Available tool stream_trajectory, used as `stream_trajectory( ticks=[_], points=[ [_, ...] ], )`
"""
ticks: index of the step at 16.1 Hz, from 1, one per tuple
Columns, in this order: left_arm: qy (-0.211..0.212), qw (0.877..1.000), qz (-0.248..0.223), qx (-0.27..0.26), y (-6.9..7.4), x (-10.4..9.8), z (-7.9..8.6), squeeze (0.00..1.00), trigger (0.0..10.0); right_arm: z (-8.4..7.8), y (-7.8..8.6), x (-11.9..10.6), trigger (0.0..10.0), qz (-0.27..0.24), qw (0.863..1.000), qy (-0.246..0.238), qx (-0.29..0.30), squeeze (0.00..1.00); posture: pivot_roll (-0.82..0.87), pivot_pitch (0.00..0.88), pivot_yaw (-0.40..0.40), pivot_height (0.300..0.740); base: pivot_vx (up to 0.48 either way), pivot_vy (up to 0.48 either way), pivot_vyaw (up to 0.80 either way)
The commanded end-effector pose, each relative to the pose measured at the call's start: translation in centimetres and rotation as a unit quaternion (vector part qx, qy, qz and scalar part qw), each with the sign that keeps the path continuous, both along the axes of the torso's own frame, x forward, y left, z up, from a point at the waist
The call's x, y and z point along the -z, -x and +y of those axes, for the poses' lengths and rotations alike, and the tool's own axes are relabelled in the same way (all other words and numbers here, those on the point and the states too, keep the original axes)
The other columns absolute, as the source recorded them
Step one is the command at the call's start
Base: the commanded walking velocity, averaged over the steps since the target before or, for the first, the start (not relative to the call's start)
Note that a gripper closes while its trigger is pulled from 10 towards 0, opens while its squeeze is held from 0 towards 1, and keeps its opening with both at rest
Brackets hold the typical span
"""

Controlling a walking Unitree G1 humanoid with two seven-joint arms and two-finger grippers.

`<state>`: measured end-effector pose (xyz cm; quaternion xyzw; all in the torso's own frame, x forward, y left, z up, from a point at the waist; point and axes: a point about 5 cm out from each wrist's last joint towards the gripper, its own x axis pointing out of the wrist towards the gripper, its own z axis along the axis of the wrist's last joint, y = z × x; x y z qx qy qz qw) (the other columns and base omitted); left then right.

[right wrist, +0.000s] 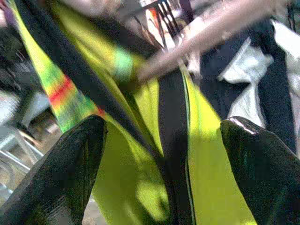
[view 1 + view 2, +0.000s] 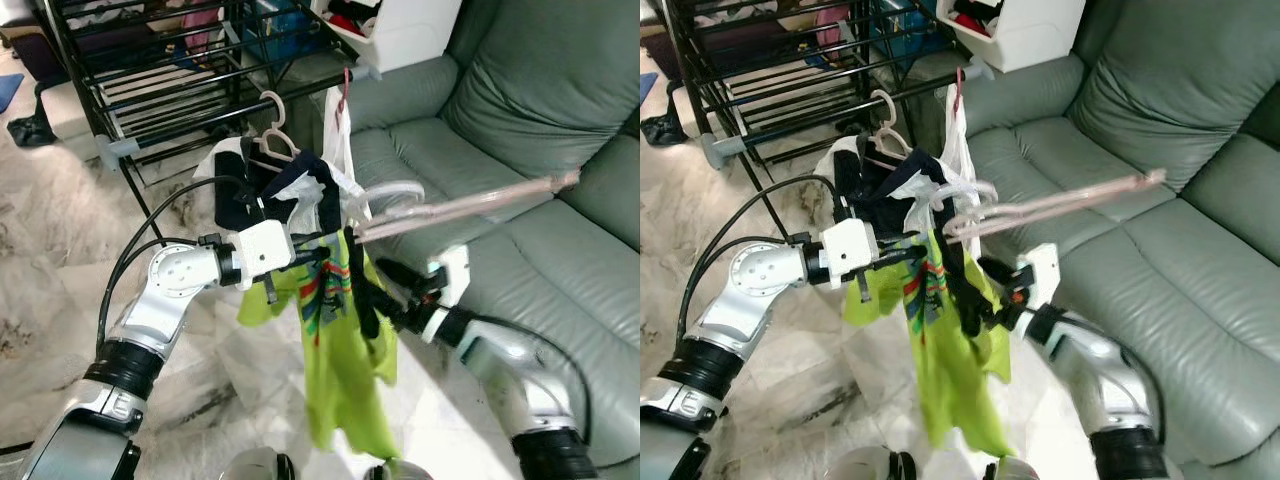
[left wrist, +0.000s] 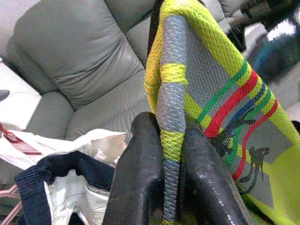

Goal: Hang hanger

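Left gripper (image 2: 318, 256): clamped on the striped, yellow-green edge of the shirt (image 2: 345, 380); in my left wrist view both fingers (image 3: 140, 183) squeeze that band between them.

Right gripper (image 2: 385, 272): spread wide, fingers either side of the shirt and its black strap, touching neither as far as I can judge; the right wrist view is blurred.

Hanger (image 2: 465, 205): a pinkish hanger, just above my right gripper, its long arm running away from the shirt toward the sofa (image 2: 520, 110), tilted up at the far end. Its near end sits at the top of the shirt, between my two grippers.

Long axis: roughly crosswise to me, from my left gripper toward the right and away.

Nearer arm: the right gripper lies directly under the hanger; the left one is beside its near end, busy with the cloth.

Drying rack (image 2: 170, 90): ahead of my left gripper and above it, well apart from the right one; other clothes (image 2: 280, 185) and a pale hanger (image 2: 275, 125) already hang from its near rail.

Next move, my judgement: close the right gripper on the hanger, then carry it forward and left to the rail.

Risk: the shirt may slip off the sloping arm.
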<state>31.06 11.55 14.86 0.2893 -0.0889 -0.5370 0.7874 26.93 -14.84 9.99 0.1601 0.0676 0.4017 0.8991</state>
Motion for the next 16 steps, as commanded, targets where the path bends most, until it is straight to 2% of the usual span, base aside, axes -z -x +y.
stream_trajectory(
  ticks=[1,3,5,9,11,16],
  points=[
    [-0.003,1.000,-0.009,-0.003,-0.1,-0.1,0.2,0.00,0.0,-0.2,0.3,-1.0,10.0,-0.012,0.999,-0.029,-0.019,0.00,-0.02,0.000,0.057,0.740,0.000,0.000,0.00],
    [-0.007,1.000,-0.010,-0.008,-0.2,0.1,0.5,0.00,0.0,-0.7,0.7,-1.1,10.0,-0.005,0.998,-0.042,-0.036,0.00,-0.02,0.000,0.056,0.740,0.000,0.000,0.00],
    [0.000,1.000,-0.013,-0.008,-0.1,-0.3,0.6,0.00,0.0,-1.9,0.6,0.0,10.0,0.006,1.000,-0.006,-0.013,0.00,-0.02,0.000,0.054,0.740,0.000,0.000,0.00],
    [-0.002,1.000,-0.009,-0.003,0.3,-0.2,1.1,0.00,0.0,-2.8,0.6,0.1,10.0,0.000,1.000,-0.017,0.005,0.00,-0.01,0.003,0.054,0.740,0.000,0.000,0.00],
    [0.003,1.000,-0.010,0.001,0.6,-0.3,1.0,0.00,0.0,-3.4,-0.1,0.6,10.0,0.001,0.999,0.020,0.042,0.00,-0.02,0.006,0.054,0.740,0.000,0.000,0.00],
    [0.032,0.999,-0.014,0.032,1.5,-1.3,-0.9,0.00,0.0,-2.3,-0.9,1.4,10.0,0.008,0.998,0.040,0.037,0.00,-0.01,0.007,0.048,0.740,0.000,0.000,0.00]
  ],
)
